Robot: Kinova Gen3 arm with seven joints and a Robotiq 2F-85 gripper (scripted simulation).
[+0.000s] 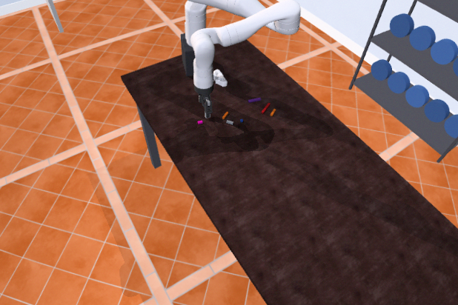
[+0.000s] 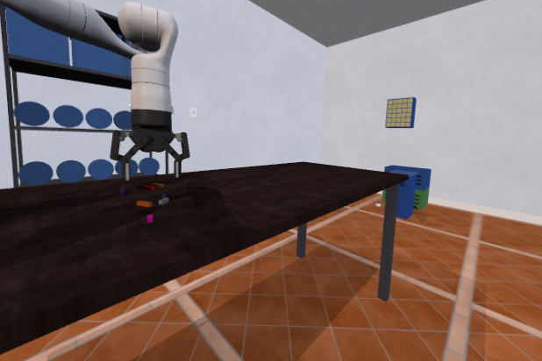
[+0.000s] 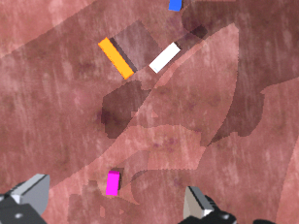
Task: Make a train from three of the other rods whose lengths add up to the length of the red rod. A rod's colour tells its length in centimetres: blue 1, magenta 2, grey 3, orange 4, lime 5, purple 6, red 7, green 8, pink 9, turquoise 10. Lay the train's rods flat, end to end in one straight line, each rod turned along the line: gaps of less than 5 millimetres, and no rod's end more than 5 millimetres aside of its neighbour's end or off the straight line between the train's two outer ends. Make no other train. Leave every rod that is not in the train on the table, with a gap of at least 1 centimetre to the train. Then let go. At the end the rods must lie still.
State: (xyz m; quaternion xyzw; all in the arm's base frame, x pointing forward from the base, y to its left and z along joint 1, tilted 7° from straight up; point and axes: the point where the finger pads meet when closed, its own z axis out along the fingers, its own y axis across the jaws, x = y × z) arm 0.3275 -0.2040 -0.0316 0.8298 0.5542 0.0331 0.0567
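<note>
Gripper (image 3: 114, 200) spread wide, empty, above table (image 1: 296, 191), magenta rod (image 3: 113, 183) between fingertips, orange rod (image 3: 116, 58) at 12 o'clock, grey rod (image 3: 164, 57) at 1 o'clock.

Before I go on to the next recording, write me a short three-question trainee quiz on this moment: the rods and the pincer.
1. True or false: the pincer is shut on the magenta rod.
2. How many orange rods lie on the table?
3. In the wrist view, which rod lies nearest the pincer? A) blue rod B) magenta rod C) grey rod

Key:
1. False: its fingers stand wide apart, above the table, with nothing between them.
2. Two: one beside the grey rod, one beside the red rod.
3. B.
</note>
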